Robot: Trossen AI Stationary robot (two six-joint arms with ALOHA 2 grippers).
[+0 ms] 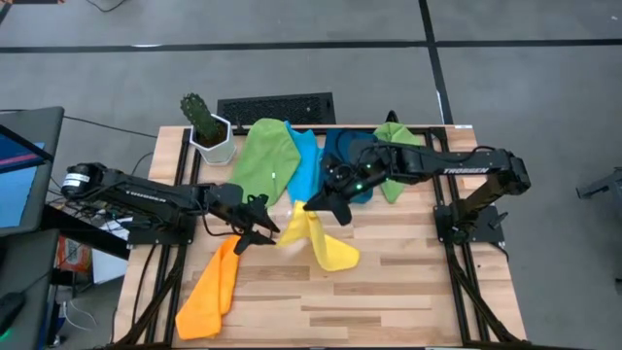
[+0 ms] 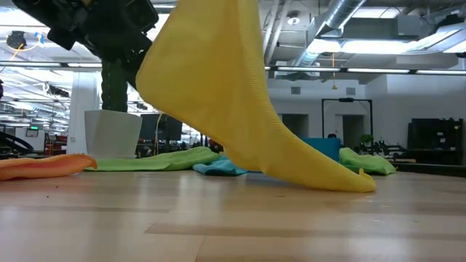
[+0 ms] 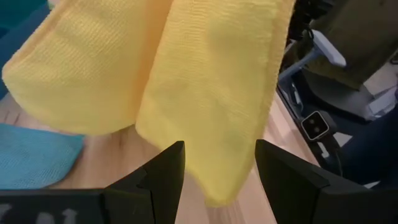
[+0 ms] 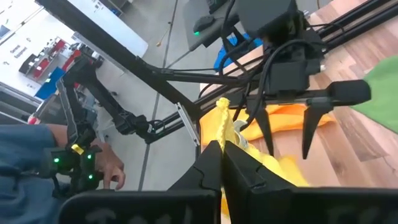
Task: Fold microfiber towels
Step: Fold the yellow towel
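On your far left in the high view, the orange towel [image 1: 212, 290] lies flat near the table's [image 1: 408, 292] front-left corner, one end reaching up toward the left gripper [image 1: 260, 230]; in the low view it shows as a low orange strip [image 2: 40, 166] at the left edge. Your left gripper sits just left of the table's centre with its jaws about half open and nothing between them; from the left wrist view the two dark fingers [image 3: 163, 171] stand apart, and the hanging yellow towel [image 3: 186, 93] fills the space just ahead of them without being pinched. Behind that arm, a white pot holding a cactus [image 1: 208, 132] stands at the back-left corner; beside it a green towel [image 1: 264, 156] is spread on the wood, and a light blue towel [image 1: 307, 165] lies against its right side.

At the middle, the yellow towel [image 1: 319, 238] is lifted by one corner; your right gripper [image 1: 313, 203] has its jaws clamped tight on that corner, which the right wrist view shows as a yellow tuft [image 4: 222, 118] pinched at the fingertips; the rest of the cloth droops, and in the low view [image 2: 233, 102] its lower end trails on the wood.

To the right, the dark blue bin [image 1: 346, 156] sits under the right arm; a second green towel [image 1: 397, 160] lies at the back-right; a person's hand [image 4: 106, 168] shows beyond the table in the right wrist view.
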